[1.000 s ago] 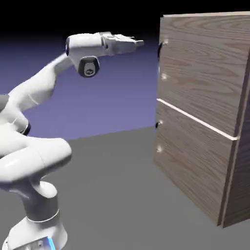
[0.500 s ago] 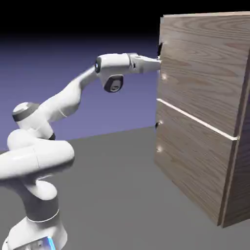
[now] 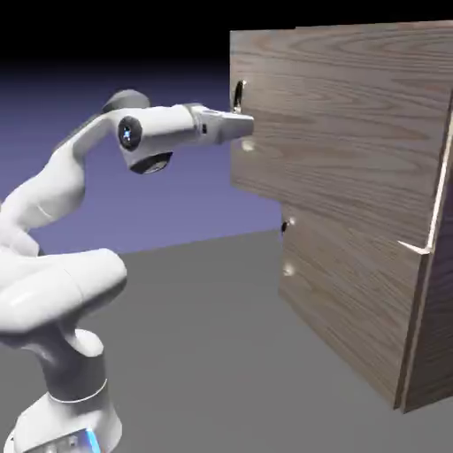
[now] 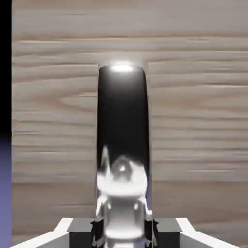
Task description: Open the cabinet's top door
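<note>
Swinging on hinges at its far edge, the cabinet (image 3: 372, 292) stands at the table's right side, and we judge its top door (image 3: 345, 133) rigid and fairly light; it hangs partly open. Our gripper (image 3: 241, 126) is clenched on the slick dark metal handle (image 4: 121, 121) near the door's free edge, the only sensible hold

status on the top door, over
Gripper shut on handle. Top door swung partly open, lower door shut. Nothing in the way.
</note>
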Controlling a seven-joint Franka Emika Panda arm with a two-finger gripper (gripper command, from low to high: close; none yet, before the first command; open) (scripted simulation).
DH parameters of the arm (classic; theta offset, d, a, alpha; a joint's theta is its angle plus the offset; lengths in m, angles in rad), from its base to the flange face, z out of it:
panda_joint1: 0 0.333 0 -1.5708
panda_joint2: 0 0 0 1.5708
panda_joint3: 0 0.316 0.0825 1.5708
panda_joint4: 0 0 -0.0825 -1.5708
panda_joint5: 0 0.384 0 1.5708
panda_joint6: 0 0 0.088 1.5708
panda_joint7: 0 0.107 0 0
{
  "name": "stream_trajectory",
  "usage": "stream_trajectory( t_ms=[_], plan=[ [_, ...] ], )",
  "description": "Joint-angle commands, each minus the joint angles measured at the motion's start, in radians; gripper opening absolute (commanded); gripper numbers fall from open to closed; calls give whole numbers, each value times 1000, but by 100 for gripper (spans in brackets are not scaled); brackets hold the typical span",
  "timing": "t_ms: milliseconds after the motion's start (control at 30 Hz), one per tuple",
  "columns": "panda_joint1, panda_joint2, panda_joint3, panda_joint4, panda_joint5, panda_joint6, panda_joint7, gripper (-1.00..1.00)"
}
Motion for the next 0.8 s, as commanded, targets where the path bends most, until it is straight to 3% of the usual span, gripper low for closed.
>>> stream_trajectory(
  t_ms=[0,333,767],
  plan=[
    [24,-1,-31,-36,-15,-36,-22,-100],
    [128,26,-392,-252,-257,-349,-197,-100],
    [113,221,-863,-271,-664,-654,-391,-100]
  ],
)
